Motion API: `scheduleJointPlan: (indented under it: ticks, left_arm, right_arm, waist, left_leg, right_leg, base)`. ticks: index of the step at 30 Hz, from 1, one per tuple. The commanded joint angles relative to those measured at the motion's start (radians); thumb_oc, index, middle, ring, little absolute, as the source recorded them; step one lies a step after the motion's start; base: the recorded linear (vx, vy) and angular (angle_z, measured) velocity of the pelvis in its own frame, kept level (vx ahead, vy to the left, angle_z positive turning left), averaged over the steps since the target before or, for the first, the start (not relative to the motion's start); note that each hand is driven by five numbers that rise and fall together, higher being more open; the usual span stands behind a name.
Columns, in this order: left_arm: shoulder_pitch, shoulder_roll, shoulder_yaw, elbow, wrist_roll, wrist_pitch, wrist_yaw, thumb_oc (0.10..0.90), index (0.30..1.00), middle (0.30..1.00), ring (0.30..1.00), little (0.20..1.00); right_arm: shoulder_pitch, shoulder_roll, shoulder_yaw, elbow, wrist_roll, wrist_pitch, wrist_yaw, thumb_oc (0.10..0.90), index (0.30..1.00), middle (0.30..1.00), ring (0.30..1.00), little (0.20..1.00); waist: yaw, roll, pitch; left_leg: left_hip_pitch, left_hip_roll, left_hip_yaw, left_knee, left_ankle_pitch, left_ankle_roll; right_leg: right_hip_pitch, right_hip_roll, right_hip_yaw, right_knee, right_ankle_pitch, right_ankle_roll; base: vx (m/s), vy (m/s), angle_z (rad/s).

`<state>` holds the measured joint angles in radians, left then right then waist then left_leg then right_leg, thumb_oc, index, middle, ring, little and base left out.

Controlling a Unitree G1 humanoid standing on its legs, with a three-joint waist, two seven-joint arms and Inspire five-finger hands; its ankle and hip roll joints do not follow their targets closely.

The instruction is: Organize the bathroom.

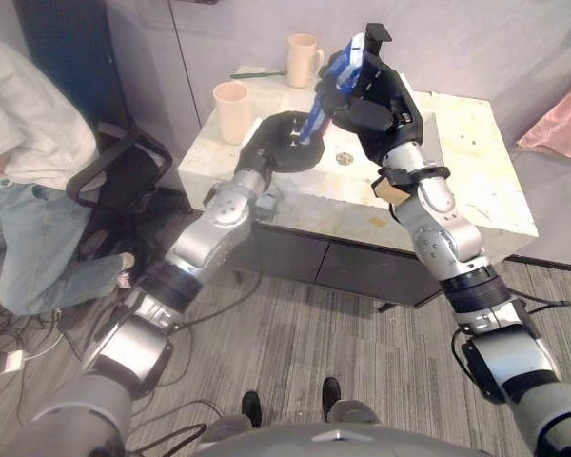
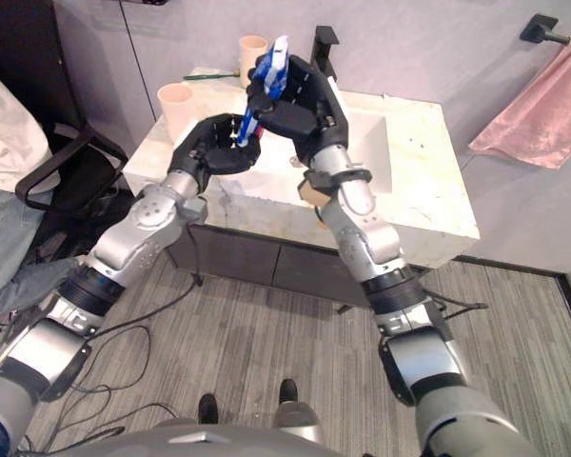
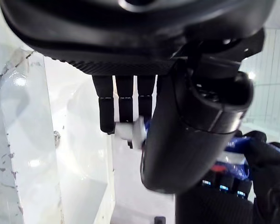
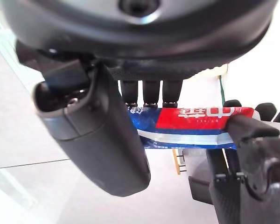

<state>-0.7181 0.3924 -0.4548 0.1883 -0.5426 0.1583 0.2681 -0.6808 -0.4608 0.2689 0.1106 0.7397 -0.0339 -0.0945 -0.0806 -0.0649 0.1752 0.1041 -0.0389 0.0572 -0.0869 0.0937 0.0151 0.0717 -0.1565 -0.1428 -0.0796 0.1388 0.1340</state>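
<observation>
Both hands meet above the sink basin (image 2: pixel 362 143), each gripping one end of the toothpaste tube (image 2: pixel 266 81). Right hand (image 2: pixel 300 100): fingers and thumb curled round the upper, flat end of the tube; the right wrist view shows the red, white and blue tube (image 4: pixel 191 126) pinched between thumb and fingers. Left hand (image 2: pixel 214 143): curled round the lower, cap end, with the white tip (image 3: pixel 130 130) showing past its fingers in the left wrist view. Tube attitude: near upright, tilted slightly, held clear of the counter.

Surface: pale marble vanity counter (image 2: pixel 428 190) on a dark cabinet (image 2: pixel 266 262), set against a grey wall. Floor: grey wood-grain planks (image 2: pixel 266 352).

Edges and free room: the counter's front edge runs across below the hands, from 9 o'clock to 4 o'clock. Bare counter lies at 3 o'clock of the basin. Open floor lies in front of the cabinet at 6 o'clock.

Other items:
- Peach cup (image 2: pixel 176 105), at 9 o'clock of the hands, near the counter's left edge.
- Second peach cup with handle (image 1: pixel 303 59), at 11 o'clock, at the back of the counter.
- Green toothbrush (image 2: pixel 209 76), lying flat between the two cups, at the back.
- Black faucet (image 2: pixel 322 43), at 12 o'clock, just behind the right hand.
- Pink towel (image 2: pixel 542 105) on a wall hook, at 2 o'clock, well apart from the counter.
- Black office chair (image 2: pixel 67 181) and a seated person (image 1: pixel 29 190), at 9 o'clock beside the cabinet.
</observation>
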Motion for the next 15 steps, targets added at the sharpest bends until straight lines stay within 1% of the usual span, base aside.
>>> scheduleJointPlan:
  ticks: [1,5,7,11,13,14,15]
  left_arm:
    - [-0.116,-0.003,0.045,0.048,0.022,-0.067,0.014,0.800,0.900,0.900,0.900,0.900]
    - [-0.050,-0.017,0.031,0.014,0.090,-0.026,-0.008,0.800,0.900,0.900,0.900,0.900]
    - [-0.021,-0.025,0.021,0.007,0.081,-0.012,0.005,0.800,0.900,0.900,0.900,0.900]
    - [0.018,-0.037,0.012,0.011,0.086,-0.012,0.030,0.800,0.900,0.900,0.900,0.900]
    - [0.034,-0.040,0.016,0.014,0.112,-0.020,0.018,0.800,0.900,0.900,0.900,0.900]
    - [0.060,-0.038,0.013,0.006,0.139,-0.018,-0.008,0.800,0.900,0.900,0.900,0.900]
    - [0.077,-0.038,0.008,0.002,0.145,-0.019,-0.011,0.800,0.900,0.900,0.900,0.900]
  right_arm:
    - [-0.145,-0.037,-0.061,-0.079,-0.023,-0.171,0.011,0.400,0.300,0.300,0.300,0.300]
    - [-0.191,-0.087,-0.071,-0.083,-0.011,-0.158,-0.026,0.400,0.300,0.300,0.300,0.300]
    - [-0.208,-0.110,-0.071,-0.069,-0.008,-0.159,-0.032,0.400,0.300,0.300,0.300,0.300]
    - [-0.237,-0.143,-0.067,-0.038,0.001,-0.169,-0.032,0.400,0.300,0.300,0.300,0.300]
    - [-0.249,-0.156,-0.067,-0.028,0.006,-0.167,-0.032,0.400,0.300,0.300,0.300,0.300]
    - [-0.264,-0.175,-0.072,-0.013,0.014,-0.169,-0.028,0.400,0.300,0.300,0.300,0.300]
    - [-0.271,-0.184,-0.074,-0.003,0.004,-0.175,-0.030,0.400,0.300,0.300,0.300,0.300]
  waist:
    - [0.032,0.014,-0.141]
    - [0.049,0.006,-0.142]
    - [0.056,0.003,-0.141]
    - [0.071,-0.003,-0.139]
    - [0.077,-0.004,-0.139]
    - [0.088,-0.006,-0.138]
    - [0.094,-0.007,-0.137]
  left_leg:
    - [0.029,-0.006,0.027,0.000,-0.113,0.020]
    - [0.022,-0.007,0.013,0.000,-0.112,0.020]
    - [0.022,-0.009,0.007,0.000,-0.111,0.021]
    - [0.019,-0.011,-0.001,0.000,-0.108,0.021]
    - [0.018,-0.011,-0.005,0.000,-0.108,0.021]
    - [0.017,-0.013,-0.012,0.000,-0.107,0.021]
    - [0.016,-0.014,-0.017,0.000,-0.106,0.022]
  right_leg:
    - [-0.016,0.035,0.027,0.000,-0.011,0.003]
    - [-0.016,0.034,0.018,0.000,-0.013,0.004]
    - [-0.015,0.032,0.015,0.000,-0.012,0.005]
    - [-0.014,0.025,0.001,0.001,-0.010,0.010]
    - [-0.014,0.022,-0.007,0.001,-0.009,0.012]
    - [-0.016,0.019,-0.013,0.001,-0.005,0.013]
    - [-0.017,0.017,-0.017,0.002,-0.003,0.015]
  base:
    - [0.00,0.000,0.00]
    - [-0.01,0.006,0.04]
    - [-0.02,0.025,0.13]
    - [-0.01,0.031,0.05]
    - [0.00,0.043,0.07]
    - [0.01,0.043,0.13]
    - [0.01,0.051,0.19]
